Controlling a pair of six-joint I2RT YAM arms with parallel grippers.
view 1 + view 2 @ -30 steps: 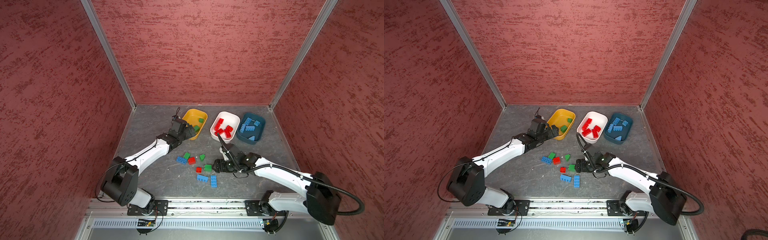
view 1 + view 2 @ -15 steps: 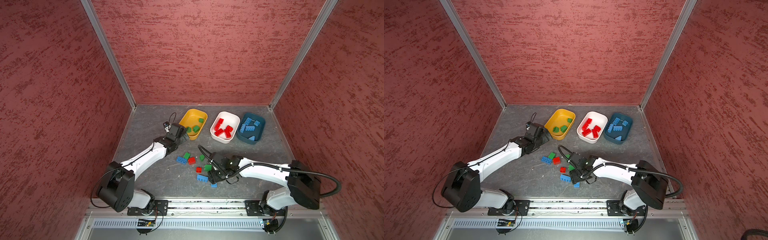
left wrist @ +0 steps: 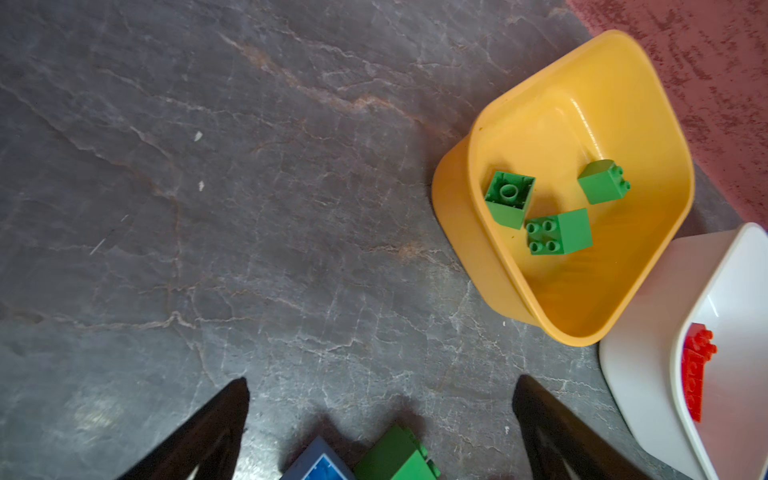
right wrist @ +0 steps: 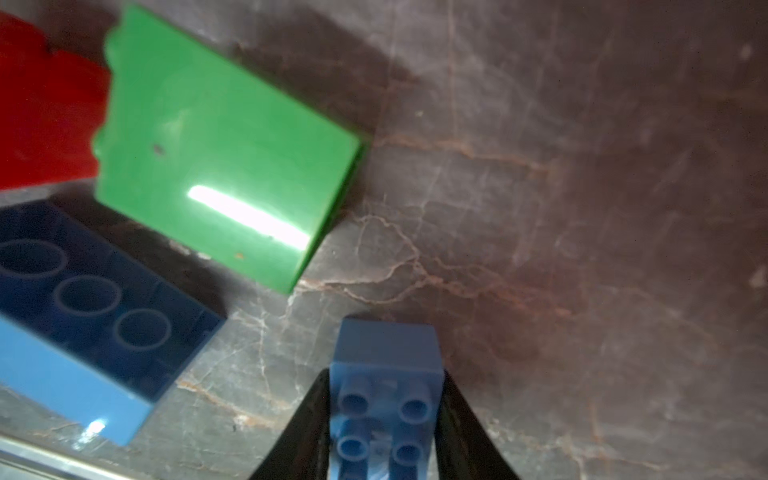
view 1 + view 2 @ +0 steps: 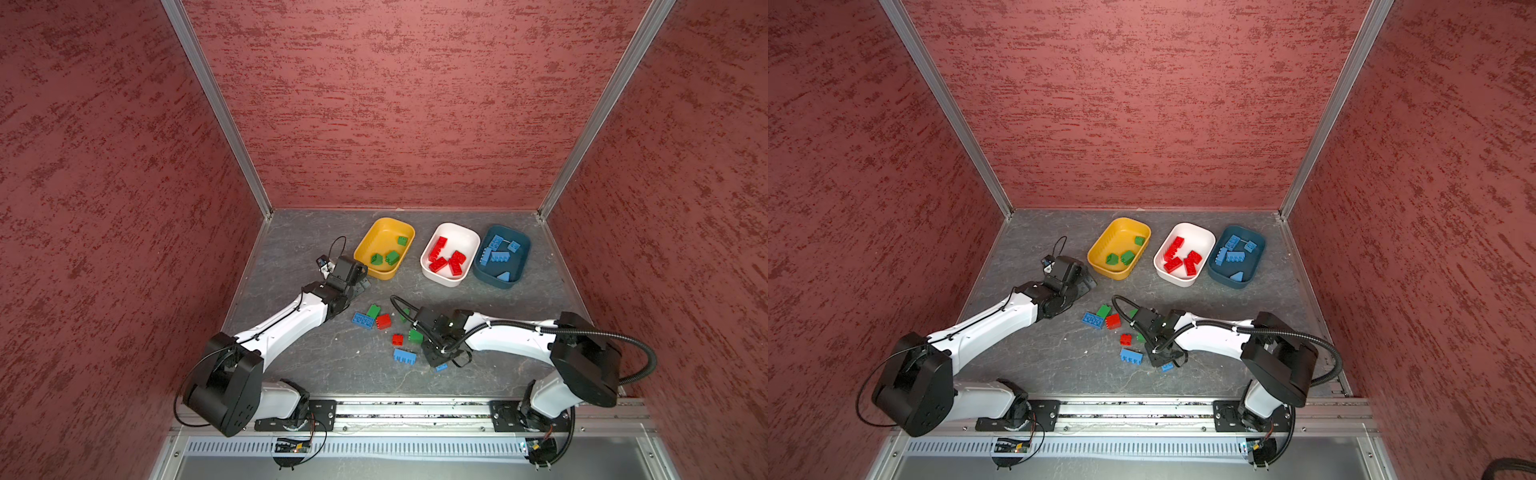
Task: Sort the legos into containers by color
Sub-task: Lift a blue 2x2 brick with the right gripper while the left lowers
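Right hand point(image 4: 384, 378) has closed on blue brick point(image 4: 386, 353), per wrist view.

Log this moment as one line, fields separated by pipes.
left gripper: open, empty | right gripper: shut on blue brick | dark blue tub: target, not yet reached

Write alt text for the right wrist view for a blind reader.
The right gripper clamps a blue brick, four studs showing, between its black fingers over a grey marbled table. Nearby lie a green brick, a long blue brick showing its hollow underside, and the edge of a red brick.
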